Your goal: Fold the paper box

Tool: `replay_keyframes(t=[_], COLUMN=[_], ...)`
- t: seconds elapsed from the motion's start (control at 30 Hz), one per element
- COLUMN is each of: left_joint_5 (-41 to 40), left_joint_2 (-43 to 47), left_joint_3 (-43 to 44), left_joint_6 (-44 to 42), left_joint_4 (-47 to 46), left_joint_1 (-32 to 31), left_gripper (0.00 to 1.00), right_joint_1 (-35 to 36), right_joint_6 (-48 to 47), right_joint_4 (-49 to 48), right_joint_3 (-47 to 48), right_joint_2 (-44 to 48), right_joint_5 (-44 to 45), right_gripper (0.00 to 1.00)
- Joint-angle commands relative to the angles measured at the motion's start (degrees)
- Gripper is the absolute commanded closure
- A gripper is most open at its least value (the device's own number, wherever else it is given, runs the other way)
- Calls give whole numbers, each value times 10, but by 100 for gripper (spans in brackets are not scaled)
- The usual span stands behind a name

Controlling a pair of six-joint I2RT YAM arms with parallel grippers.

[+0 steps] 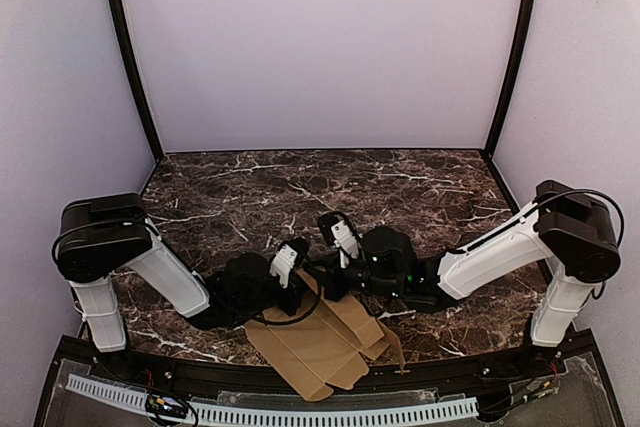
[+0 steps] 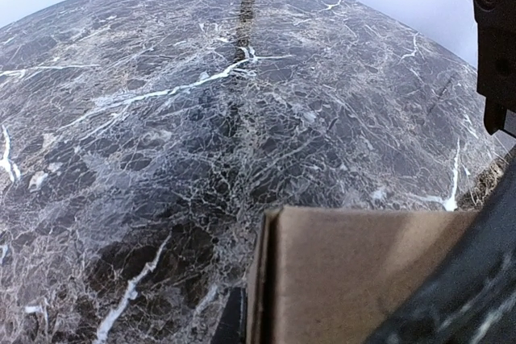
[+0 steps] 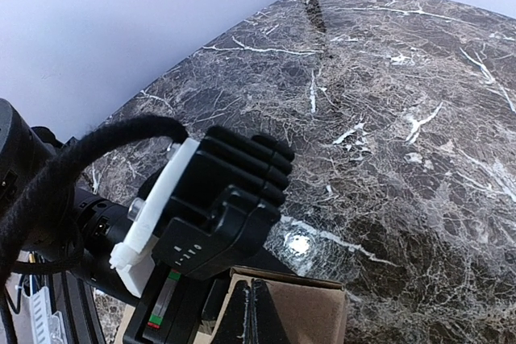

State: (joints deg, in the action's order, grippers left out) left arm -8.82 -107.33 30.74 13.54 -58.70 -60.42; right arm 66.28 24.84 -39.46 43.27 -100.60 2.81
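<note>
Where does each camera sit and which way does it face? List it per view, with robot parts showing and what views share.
Top external: above and behind the bases, looking down at the marble table, the left arm, the right arm and the paper box at the near edge.
Left wrist: low over the table, facing the far right corner; right arm's end at right.
Right wrist: low, facing a far corner; left arm's wrist ahead, own fingers at bottom.
Shared: the paper box shows in all three.

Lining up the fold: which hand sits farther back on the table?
The right hand, entering from the right: slightly farther back than the left hand beside it, both at the flat tan cardboard sheet's far corner.
</note>
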Motion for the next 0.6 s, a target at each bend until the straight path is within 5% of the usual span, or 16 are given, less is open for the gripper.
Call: replay_keyframes(t=[0.0, 0.3, 0.57], left_joint_5=[-3, -12, -23], left_joint_2=[3, 14, 28], left_joint_3=[0, 4, 0], left_joint_6=[28, 37, 38], left_joint_4=[-28, -11, -3], left_joint_1=[2, 2, 2], left_gripper=[99, 78, 76], right_joint_1=[11, 13, 16], right_joint_6=[13, 16, 15], right_joint_4=[61, 71, 73], right_joint_3=[-21, -24, -25], right_joint_2=[-11, -9, -7], right_joint_5=[-3, 6, 14], right_gripper=[100, 100, 100])
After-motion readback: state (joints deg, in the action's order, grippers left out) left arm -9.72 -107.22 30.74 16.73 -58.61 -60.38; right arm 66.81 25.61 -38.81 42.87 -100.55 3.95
